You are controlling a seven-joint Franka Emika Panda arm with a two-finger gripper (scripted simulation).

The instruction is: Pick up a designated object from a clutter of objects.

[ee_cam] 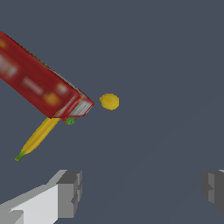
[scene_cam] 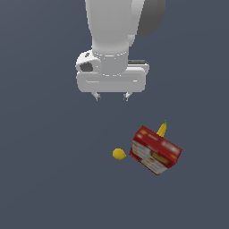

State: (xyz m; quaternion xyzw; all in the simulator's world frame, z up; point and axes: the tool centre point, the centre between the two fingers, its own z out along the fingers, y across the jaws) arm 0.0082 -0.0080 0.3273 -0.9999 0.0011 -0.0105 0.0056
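While our hand (scene_cam: 112, 96) hangs above the tabletop (scene_cam: 49, 179) with its fingers (ee_cam: 70, 192) spread wide and nothing between them, we see the banana (ee_cam: 39, 135) lying beside the red cracker box (ee_cam: 39, 83), partly tucked behind it in the exterior view, so that only its yellow end and greenish stem tip show past the box's upper edge there. In the wrist view we see more of its length reaching out from under the box. The lemon (scene_cam: 119, 154) sits just off the box toward the exterior view's left, apart from it. A small red and green thing, probably the strawberry (ee_cam: 69, 120), peeks out at the box's corner.
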